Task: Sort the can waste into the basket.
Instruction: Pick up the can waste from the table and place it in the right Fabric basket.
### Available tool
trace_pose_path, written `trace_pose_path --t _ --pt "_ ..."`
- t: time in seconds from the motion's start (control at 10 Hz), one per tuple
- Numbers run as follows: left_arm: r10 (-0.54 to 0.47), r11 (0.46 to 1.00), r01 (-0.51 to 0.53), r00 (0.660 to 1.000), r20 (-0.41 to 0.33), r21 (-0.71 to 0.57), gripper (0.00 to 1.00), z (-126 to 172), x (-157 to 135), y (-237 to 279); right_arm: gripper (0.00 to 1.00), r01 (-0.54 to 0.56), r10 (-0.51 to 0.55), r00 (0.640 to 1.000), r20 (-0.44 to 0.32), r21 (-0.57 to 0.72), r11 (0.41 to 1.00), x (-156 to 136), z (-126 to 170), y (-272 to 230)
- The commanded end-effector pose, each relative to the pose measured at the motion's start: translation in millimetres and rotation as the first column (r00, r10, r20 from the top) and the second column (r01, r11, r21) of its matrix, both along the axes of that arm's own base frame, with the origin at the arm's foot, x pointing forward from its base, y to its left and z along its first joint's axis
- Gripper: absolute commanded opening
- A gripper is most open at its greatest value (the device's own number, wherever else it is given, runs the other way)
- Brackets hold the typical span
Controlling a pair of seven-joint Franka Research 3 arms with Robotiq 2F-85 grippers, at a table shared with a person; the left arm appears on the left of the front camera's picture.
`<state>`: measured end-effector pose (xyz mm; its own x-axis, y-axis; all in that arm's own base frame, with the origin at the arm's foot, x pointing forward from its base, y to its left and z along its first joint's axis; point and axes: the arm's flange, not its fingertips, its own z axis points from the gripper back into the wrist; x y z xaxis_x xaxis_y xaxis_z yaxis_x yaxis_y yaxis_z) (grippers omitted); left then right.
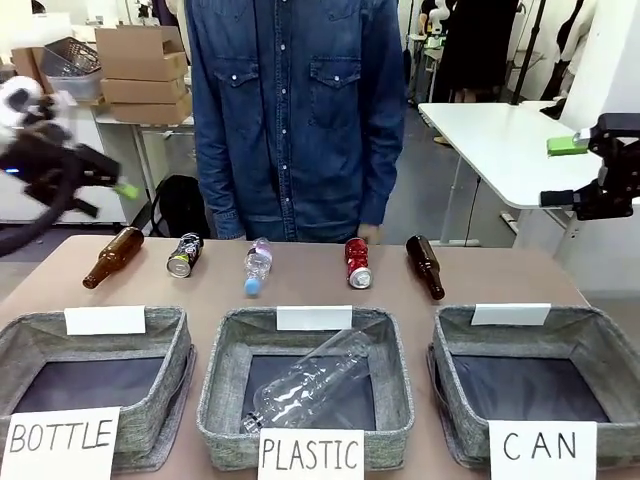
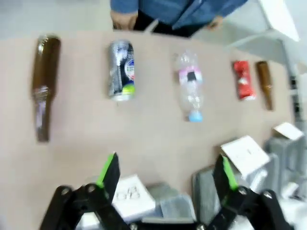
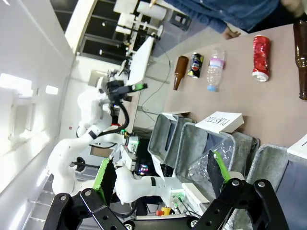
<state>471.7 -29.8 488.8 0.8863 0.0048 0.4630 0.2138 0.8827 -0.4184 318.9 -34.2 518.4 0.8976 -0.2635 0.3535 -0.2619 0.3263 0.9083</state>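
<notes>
The red can lay nearer the right gripper, the black can nearer the left gripper.
Both grippers hung wide open, empty; the red can lay lengthwise toward the person, beyond and left of the basket.

Front view: three hand-lettered white signs, black capitals, one on the near wall of each basket. The sign on the left basket reads "BOTTLE". The sign on the middle basket reads "PLASTIC". The sign on the right basket reads "CAN". Right wrist view: a white card on a basket rim, on the side towards the row of cans and bottles, reads "PLASTIC", lettering turned sideways. Print on the black can and the red can is too small to read. Left wrist view: all print is blurred.
</notes>
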Motion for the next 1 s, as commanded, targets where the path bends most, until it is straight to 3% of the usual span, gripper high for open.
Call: trace_pose_path --t 0.0,0.4,0.9 --pt "0.063 0.986 -0.055 0.997 -0.044 0.155 1.0 -14.3 74.7 -22.2 1.0 -0.002 0.001 1.0 0.027 0.017 1.0 4.4 1.9 2.2" --pt "0.091 0.969 -0.033 0.97 -0.227 0.245 1.0 -74.4 144.5 -36.2 1.0 -0.002 0.001 1.0 0.027 0.017 1.0 4.4 1.9 2.2" --pt "0.106 0.95 -0.02 0.96 -0.26 0.313 1.0 -135.2 172.5 -64.4 1.0 -0.002 0.001 1.0 0.027 0.017 1.0 4.4 1.9 2.2"
